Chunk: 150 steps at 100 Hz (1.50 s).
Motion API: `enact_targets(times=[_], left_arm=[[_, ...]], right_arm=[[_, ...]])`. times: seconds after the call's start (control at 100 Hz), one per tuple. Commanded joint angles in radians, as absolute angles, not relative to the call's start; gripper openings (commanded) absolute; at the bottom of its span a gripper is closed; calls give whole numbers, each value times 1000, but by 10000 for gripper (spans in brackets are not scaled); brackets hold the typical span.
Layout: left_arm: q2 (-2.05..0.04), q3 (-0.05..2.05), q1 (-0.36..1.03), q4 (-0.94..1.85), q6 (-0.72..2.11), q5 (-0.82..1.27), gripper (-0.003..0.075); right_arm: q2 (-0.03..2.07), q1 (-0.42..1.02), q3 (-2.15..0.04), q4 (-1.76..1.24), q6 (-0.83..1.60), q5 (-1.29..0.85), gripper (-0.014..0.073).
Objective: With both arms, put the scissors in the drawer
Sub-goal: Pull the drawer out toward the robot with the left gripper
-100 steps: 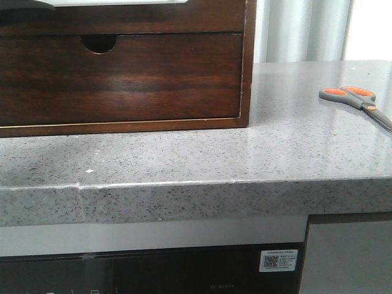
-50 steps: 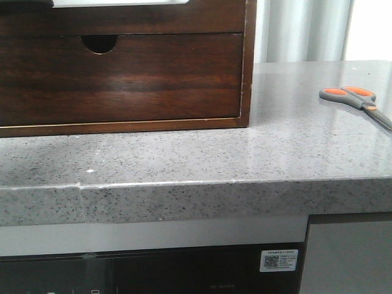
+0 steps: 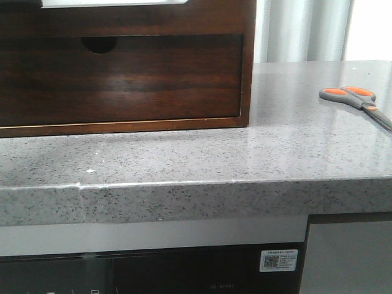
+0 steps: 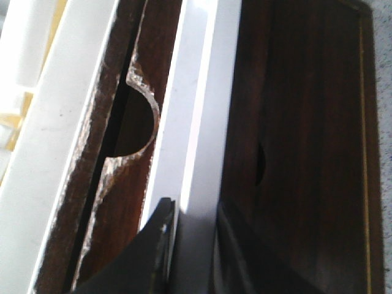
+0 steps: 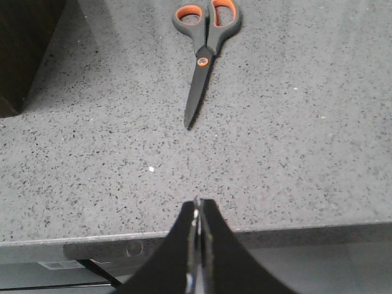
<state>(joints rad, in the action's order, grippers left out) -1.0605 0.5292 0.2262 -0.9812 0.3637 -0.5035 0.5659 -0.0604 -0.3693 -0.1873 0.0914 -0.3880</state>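
I see scissors (image 3: 357, 101) flat on countertop (image 3: 294, 153), blades closed, right gripper (image 5: 198, 211) pressed closed near counter edge, left gripper (image 4: 193, 229) clamping white drawer front (image 4: 196, 122).

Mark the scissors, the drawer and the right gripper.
scissors (image 5: 201, 61): right wrist view, orange pivot.
drawer (image 3: 122, 79): front view, wooden front panel.
right gripper (image 5: 198, 211): right wrist view, between the closed fingertips.
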Motion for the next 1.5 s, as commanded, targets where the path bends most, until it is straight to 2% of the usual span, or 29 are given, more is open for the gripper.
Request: enact_targets(times=[0.0,0.63,0.96,1.06,1.3,1.36,1.49], left_arm=[[-1003,514,235,-921,311,-561,4],[-687,348,235,-921,307,-561,4],[-654,322,235,-931,283,-554,12],[-654,322,235,-934,283,-554,76],[-656,322,235,-939,283,-531,350],[-656,322,235,-939,283,-531,373],[-656,321,240,-987,257,-531,374]], right_arm=[[576,-65,-395,-191,101,-314,-106],[576,-65,-395,-191,101,-314,-106],[576,-65,-395,-191,101,-316,-106],[576,-65,-395,-191,101,-316,-106],[576,-65,-395,-191,101,-316,-106],[576,-65,-395,-191,101,-316,-106],[576,-65,-395,-191,101,-311,-106]])
